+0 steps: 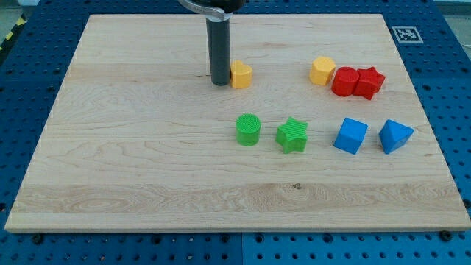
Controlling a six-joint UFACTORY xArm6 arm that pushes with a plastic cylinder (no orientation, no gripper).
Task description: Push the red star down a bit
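Note:
The red star (369, 82) lies at the board's upper right, touching a red round block (344, 81) on its left. A yellow block (321, 71) sits just left of the red round block. My tip (219, 82) stands on the board at the upper middle, touching the left side of a small yellow block (241, 75). The tip is far to the left of the red star.
A green cylinder (248, 129) and a green star (292, 135) sit in the middle. Two blue blocks (350, 136) (394, 136) lie to their right, below the red star. The wooden board (132, 162) rests on a blue perforated table.

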